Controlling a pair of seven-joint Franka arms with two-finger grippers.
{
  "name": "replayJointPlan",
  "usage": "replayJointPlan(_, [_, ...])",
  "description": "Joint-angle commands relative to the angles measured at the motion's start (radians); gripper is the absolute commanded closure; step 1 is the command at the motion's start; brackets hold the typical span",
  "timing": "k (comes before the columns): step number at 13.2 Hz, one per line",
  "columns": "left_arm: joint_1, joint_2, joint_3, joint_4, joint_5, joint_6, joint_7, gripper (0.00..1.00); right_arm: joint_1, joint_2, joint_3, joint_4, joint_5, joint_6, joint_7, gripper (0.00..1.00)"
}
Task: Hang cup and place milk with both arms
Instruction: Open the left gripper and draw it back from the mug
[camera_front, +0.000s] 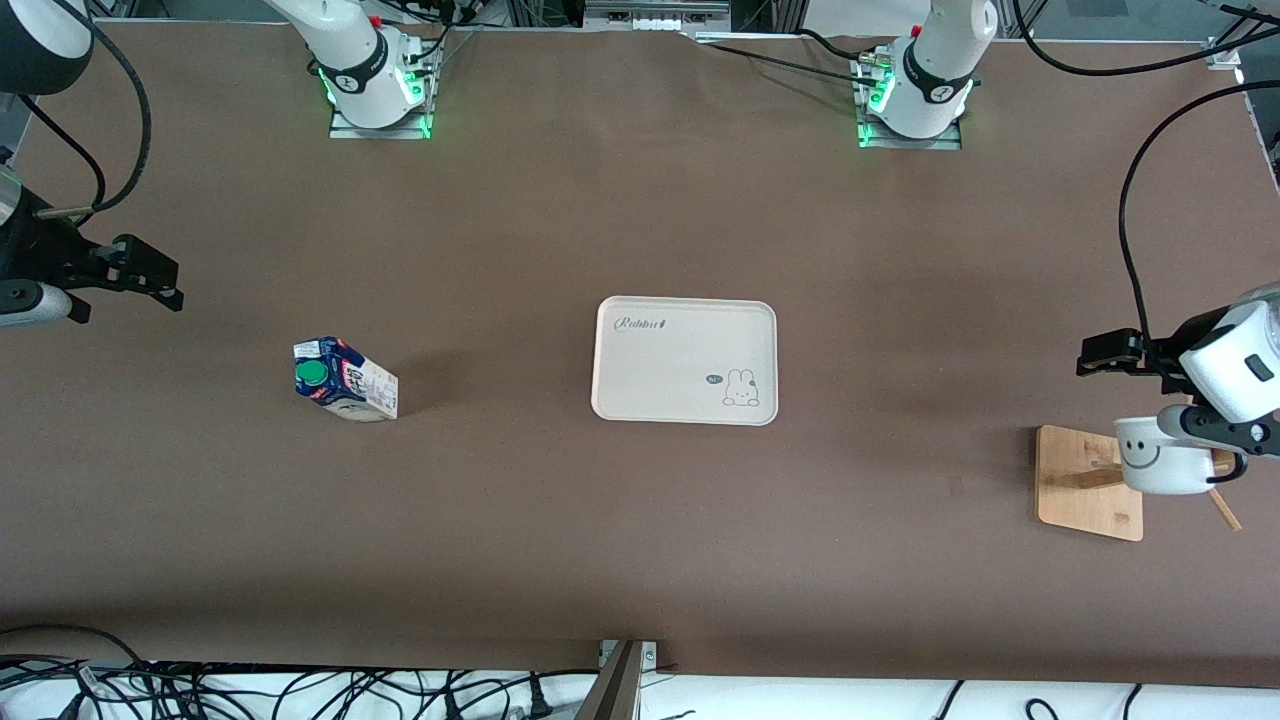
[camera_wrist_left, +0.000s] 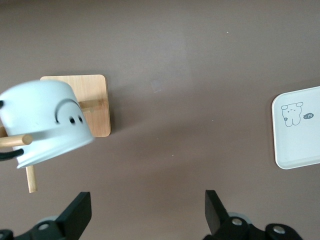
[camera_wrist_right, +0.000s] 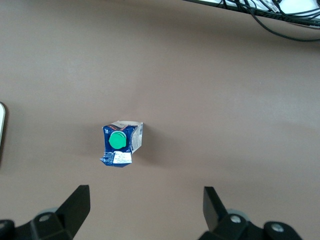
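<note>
The cup (camera_front: 1160, 455), white with a black smiley face, hangs tilted on a peg of the wooden rack (camera_front: 1085, 480) at the left arm's end of the table. It also shows in the left wrist view (camera_wrist_left: 47, 122). My left gripper (camera_front: 1092, 357) (camera_wrist_left: 147, 212) is open and empty in the air beside the cup, apart from it. The milk (camera_front: 345, 380) (camera_wrist_right: 120, 142) stands on the table toward the right arm's end, green cap up. My right gripper (camera_front: 158, 280) (camera_wrist_right: 145, 210) is open and empty, up in the air off to the side of the milk.
A cream tray (camera_front: 640, 400) (camera_wrist_left: 300, 155) with a rabbit drawing lies at the middle of the table. The rack's square wooden base (camera_wrist_left: 92, 87) lies flat on the brown table. Cables run along the table's edge nearest the front camera (camera_front: 300, 690).
</note>
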Motion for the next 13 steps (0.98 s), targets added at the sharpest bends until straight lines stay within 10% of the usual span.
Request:
replayJointPlan(1, [-0.01, -0.044, -0.006, -0.023, 0.02, -0.028, -0.007, 0.0, -0.018, 0.006, 0.008, 0.02, 0.007, -0.003, 0.012, 0.0])
replayJointPlan(6, [-0.038, -0.081, -0.007, -0.047, 0.017, -0.05, -0.007, 0.0, -0.02, 0.006, 0.008, 0.02, 0.006, 0.0, 0.01, 0.0])
replayJointPlan(13, [-0.137, -0.453, 0.24, -0.615, -0.159, 0.372, -0.009, 0.0, -0.028, 0.008, 0.008, 0.02, 0.01, 0.0, 0.012, 0.0])
